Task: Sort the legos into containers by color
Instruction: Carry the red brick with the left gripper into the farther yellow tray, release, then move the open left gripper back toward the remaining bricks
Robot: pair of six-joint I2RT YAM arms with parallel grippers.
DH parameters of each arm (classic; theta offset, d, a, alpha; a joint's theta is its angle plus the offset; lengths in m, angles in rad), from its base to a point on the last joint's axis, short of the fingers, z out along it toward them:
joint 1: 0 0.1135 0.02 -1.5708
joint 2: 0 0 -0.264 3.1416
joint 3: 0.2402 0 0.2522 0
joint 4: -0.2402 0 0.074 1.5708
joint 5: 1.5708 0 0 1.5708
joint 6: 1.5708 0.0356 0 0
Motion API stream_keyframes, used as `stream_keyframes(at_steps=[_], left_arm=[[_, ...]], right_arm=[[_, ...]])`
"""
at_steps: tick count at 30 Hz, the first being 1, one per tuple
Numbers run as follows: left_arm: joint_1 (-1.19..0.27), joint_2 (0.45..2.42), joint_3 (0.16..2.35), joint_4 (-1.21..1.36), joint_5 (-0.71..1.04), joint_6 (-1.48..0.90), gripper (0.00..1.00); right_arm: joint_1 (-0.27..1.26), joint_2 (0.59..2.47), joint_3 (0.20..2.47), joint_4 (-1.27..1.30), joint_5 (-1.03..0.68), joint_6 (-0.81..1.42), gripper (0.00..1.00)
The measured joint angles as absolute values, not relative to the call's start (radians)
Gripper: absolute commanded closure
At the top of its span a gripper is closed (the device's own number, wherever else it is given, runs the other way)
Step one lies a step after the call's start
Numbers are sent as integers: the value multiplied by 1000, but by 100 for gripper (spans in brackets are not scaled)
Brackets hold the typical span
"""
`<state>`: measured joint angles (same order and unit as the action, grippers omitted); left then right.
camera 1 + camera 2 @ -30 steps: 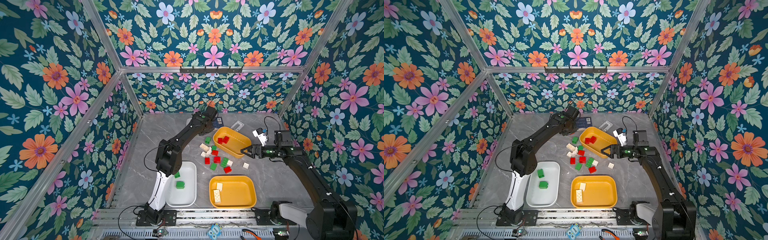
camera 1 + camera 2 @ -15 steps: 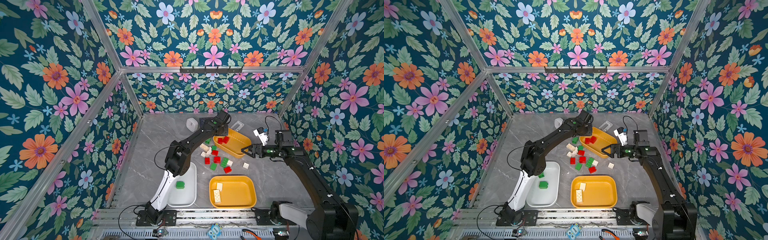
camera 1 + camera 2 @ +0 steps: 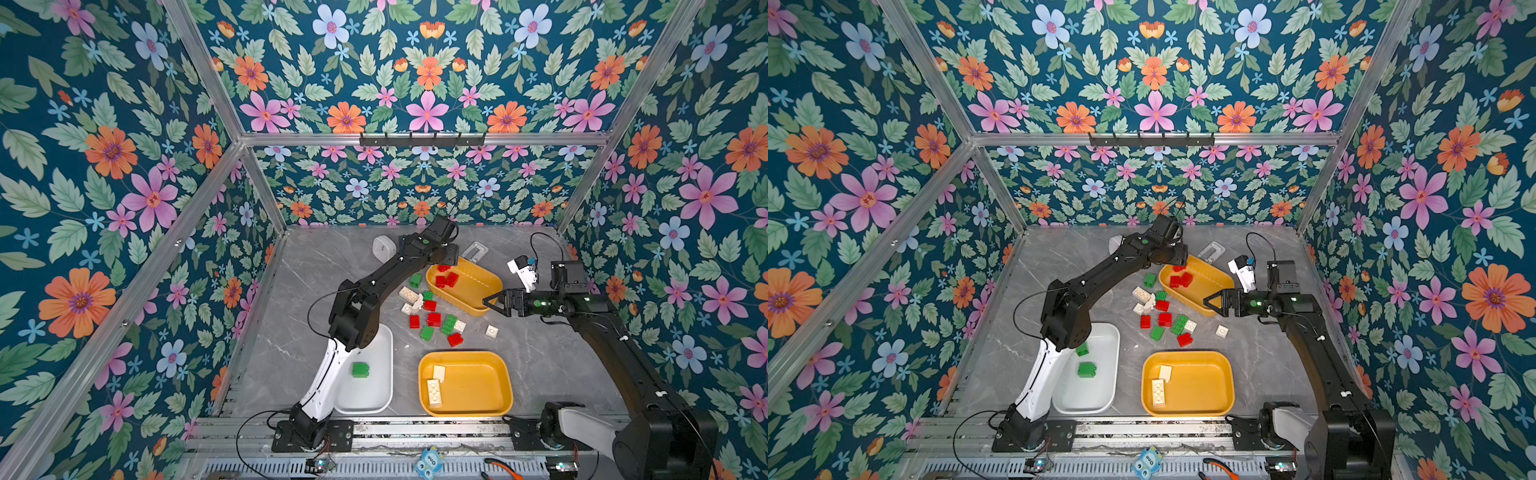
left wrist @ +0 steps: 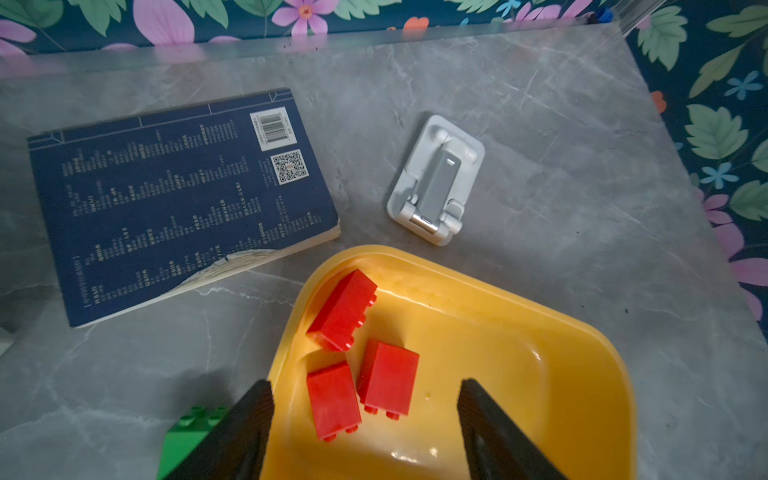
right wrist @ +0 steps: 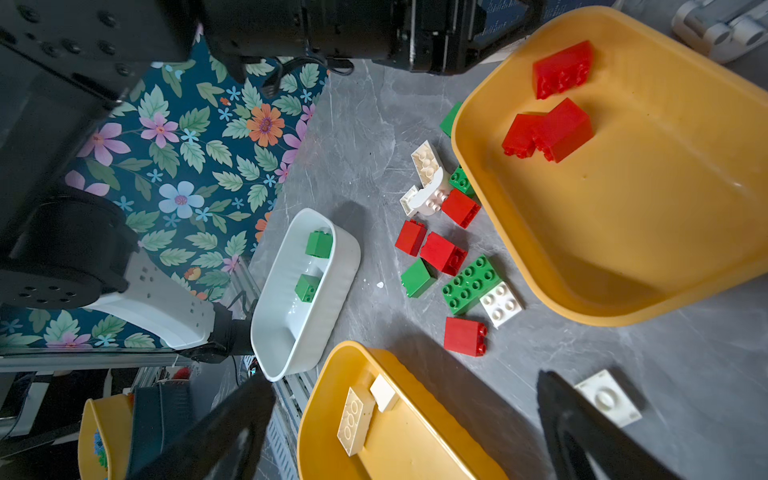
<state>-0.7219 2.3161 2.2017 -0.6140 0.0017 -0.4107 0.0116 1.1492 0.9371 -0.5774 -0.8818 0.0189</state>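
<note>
Drop just done: left gripper (image 4: 363, 382) has swung over the far yellow tub (image 3: 476, 291), at 1 o'clock of the loose pile (image 3: 433, 319), and let go. Its jaws are apart and empty, with three red bricks (image 4: 386, 376) below, so red is one up. The right gripper (image 5: 405, 378) is spread wide, holding nothing, at 3 o'clock of the pile. Greens are in the white tub (image 3: 374, 399) at 7, creams in the near yellow tub (image 3: 478, 390) at 5. Which red was dropped - can't tell. The left arm hides one green in a top view; a green brick (image 4: 187, 432) is cut off by a finger.
</note>
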Motion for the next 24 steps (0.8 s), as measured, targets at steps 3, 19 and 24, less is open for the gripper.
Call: stream_keyframes(at_steps=[3,19,24], left_arm=[[-725,2238,2122,-650,-19,-475,25],[-672,2085,1790,-768,-152,-1040,28],[-651,2127,1761,-762,-152,-1135,29]], right_arm=[[11,1150,939,-579,-883,19,1],[12,1164,933,-581,-936,19,1],[12,1162,913,-580,-950,23,1]])
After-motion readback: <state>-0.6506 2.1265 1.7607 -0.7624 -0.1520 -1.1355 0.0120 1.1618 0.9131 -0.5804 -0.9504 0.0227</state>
